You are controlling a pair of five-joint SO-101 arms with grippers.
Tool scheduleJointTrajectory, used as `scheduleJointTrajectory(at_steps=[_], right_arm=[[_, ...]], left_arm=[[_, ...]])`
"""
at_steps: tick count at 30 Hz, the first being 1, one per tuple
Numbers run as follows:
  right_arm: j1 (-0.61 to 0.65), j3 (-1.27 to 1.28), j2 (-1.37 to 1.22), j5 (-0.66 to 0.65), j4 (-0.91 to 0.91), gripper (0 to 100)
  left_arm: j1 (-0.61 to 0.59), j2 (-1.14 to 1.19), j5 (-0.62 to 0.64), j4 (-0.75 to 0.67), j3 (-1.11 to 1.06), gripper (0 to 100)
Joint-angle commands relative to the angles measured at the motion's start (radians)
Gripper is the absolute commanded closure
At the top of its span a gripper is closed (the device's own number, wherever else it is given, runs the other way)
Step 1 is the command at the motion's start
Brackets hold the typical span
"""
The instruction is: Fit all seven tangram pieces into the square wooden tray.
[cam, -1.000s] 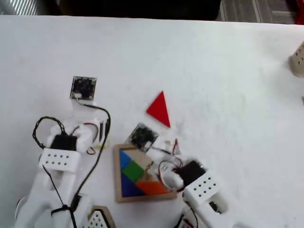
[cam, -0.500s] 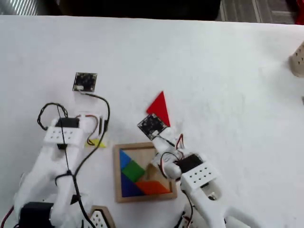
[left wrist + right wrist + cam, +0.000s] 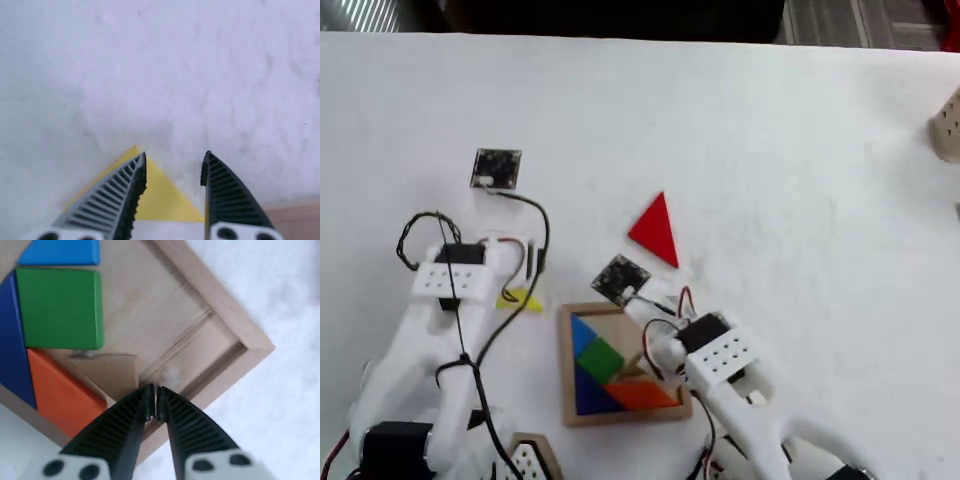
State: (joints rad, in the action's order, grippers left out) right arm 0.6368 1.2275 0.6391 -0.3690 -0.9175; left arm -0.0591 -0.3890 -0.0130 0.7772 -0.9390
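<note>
— Look, the right gripper (image 3: 153,391) came back a little! A moment ago it was up by the red triangle (image 3: 655,232). Now it is over the tray (image 3: 563,365).

— And the other one?

— The left gripper (image 3: 172,160) went forward a second ago and has stayed put since.

— Where is the tray?

— It lies flat on the white table (image 3: 770,150), at the near side, between the two arms. Four coloured pieces lie inside it: a light blue piece (image 3: 60,252), a green square (image 3: 60,307), a dark blue piece (image 3: 9,340) and an orange piece (image 3: 60,395). The corner by the right gripper is bare wood.

— What are that gripper's fingers doing?

— They are pressed almost together, with only a thin slit between them. The tips are low over the bare wood.

— And the left one?

— Its fingers stand apart with a gap, low over the yellow triangle (image 3: 165,200). One finger covers part of it. That triangle lies on the table just beside the tray's far left corner.

— The red triangle?

— On the table past the tray, not touching it.
</note>
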Motion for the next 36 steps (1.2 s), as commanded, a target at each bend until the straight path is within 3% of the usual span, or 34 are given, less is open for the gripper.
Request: scheduleJointTrajectory(at_steps=[1,11,17,21,29,32,36], right_arm=[[0.016,-0.028,0.068,-0.009,-0.018,98.1],[0.045,0.002,0.111,0.037,0.038,97.8],[0.110,0.037,0.111,0.034,0.071,97.8],[0.186,0.043,0.111,-0.049,0.065,97.9],[0.220,0.034,0.122,0.012,0.065,97.8],[0.206,0.012,0.122,0.023,0.031,98.0],[0.099,-0.049,0.122,0.023,-0.025,98.1]], left_arm=[[-0.010,0.001,0.005,-0.014,0.052,81],[-0.015,0.001,0.009,-0.012,0.054,81],[-0.082,-0.001,0.012,-0.012,0.061,81],[-0.143,0.001,0.069,0.003,0.098,81],[-0.171,0.001,0.086,0.003,0.106,81],[-0.173,0.001,0.086,0.003,0.106,81],[-0.174,0.001,0.086,0.003,0.107,81]])
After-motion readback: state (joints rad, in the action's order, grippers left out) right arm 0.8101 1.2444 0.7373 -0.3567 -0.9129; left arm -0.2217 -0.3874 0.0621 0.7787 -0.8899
